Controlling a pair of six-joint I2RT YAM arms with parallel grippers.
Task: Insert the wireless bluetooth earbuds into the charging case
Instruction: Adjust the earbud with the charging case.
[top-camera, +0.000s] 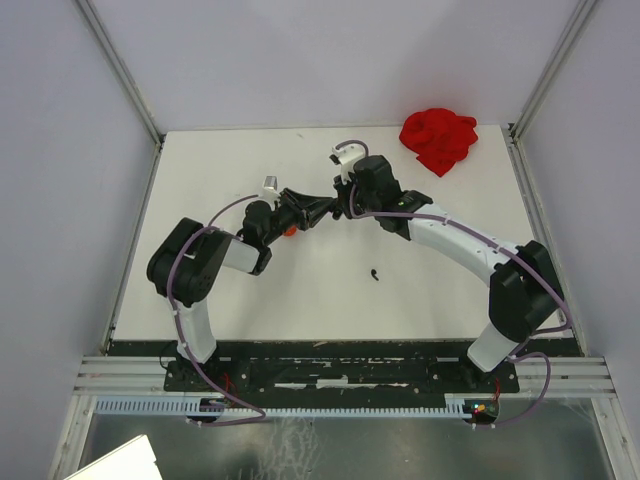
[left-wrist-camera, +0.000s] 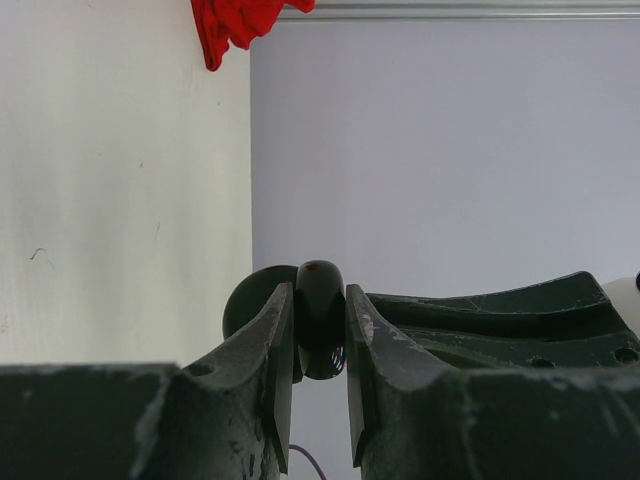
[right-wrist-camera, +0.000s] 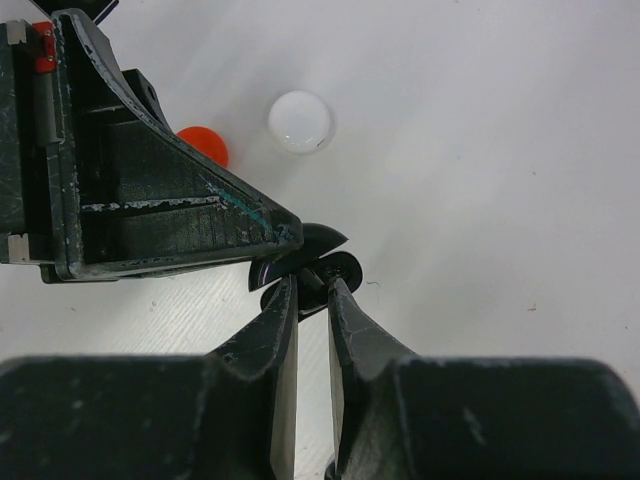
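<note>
My left gripper (left-wrist-camera: 320, 296) is shut on the black round charging case (left-wrist-camera: 320, 330), held edge-up above the table; its open lid (left-wrist-camera: 250, 300) shows behind the left finger. In the top view both grippers meet mid-table, left gripper (top-camera: 322, 209) and right gripper (top-camera: 343, 207) tip to tip. My right gripper (right-wrist-camera: 312, 283) is shut on a small black earbud (right-wrist-camera: 313, 272), pressed against the open case (right-wrist-camera: 322, 240). Another black earbud (top-camera: 375, 273) lies loose on the table in front of the right arm.
A red disc (right-wrist-camera: 205, 146) and a white disc (right-wrist-camera: 300, 122) lie on the table under the left gripper; the red disc (top-camera: 289, 231) peeks out in the top view. A crumpled red cloth (top-camera: 438, 138) sits at the back right corner.
</note>
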